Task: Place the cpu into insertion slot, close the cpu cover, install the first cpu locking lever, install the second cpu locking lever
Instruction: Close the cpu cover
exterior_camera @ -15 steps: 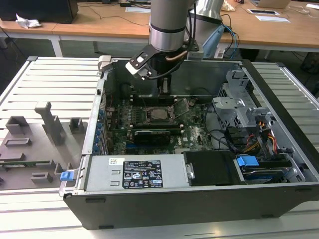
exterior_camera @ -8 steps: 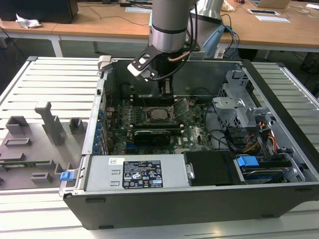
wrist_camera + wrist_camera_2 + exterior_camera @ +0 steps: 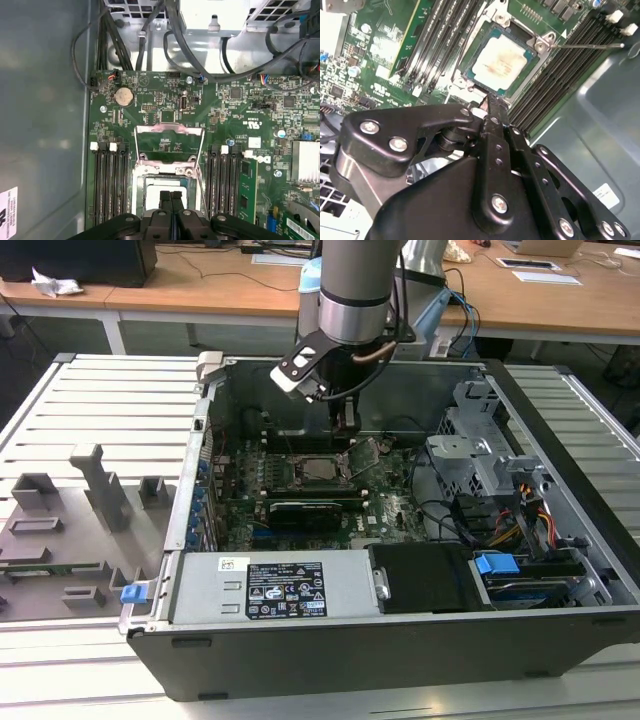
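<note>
Already cpu (image 3: 499, 61) seated in insertion slot (image 3: 465, 81); cpu cover (image 3: 170, 130) open; tool (image 3: 170, 194) pressed together, empty, prob. as pusher.

Room above cpu (image 3: 500, 62) open; raised cpu cover (image 3: 170, 130) and memory slots (image 3: 107, 185) border it.
</note>
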`<state>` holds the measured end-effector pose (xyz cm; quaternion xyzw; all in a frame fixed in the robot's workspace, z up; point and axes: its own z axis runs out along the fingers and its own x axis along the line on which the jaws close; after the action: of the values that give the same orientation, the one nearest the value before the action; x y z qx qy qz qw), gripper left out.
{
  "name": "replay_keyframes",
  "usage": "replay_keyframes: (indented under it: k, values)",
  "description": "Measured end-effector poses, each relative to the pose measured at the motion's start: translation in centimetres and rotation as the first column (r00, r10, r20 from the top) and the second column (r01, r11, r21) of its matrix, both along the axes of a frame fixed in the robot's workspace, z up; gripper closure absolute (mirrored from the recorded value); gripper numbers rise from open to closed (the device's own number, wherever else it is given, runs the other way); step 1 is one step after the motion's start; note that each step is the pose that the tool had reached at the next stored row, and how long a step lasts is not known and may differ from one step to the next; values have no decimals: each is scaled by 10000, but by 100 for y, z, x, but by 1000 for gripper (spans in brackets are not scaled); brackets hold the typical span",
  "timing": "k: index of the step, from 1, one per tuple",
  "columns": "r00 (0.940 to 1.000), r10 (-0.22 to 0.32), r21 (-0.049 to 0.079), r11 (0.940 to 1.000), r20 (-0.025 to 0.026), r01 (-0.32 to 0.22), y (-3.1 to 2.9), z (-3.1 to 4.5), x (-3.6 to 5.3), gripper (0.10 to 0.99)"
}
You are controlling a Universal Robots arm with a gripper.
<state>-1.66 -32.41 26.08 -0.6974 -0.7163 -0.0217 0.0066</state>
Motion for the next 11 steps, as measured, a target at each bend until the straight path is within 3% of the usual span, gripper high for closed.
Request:
replay_keyframes:
  k: [4, 7, 9, 11]
  values:
    - [10000, 4, 1, 10000, 0, -4, 0, 55, 6, 980]
    - [10000, 8, 1, 10000, -3, -8, 0, 56, 90, 980]
    - [10000, 96, 1, 10000, -5, -96, 0, 55, 317, 980]
    - [9989, 469, 0, 9989, -19, -469, 0, 43, 453, 980]
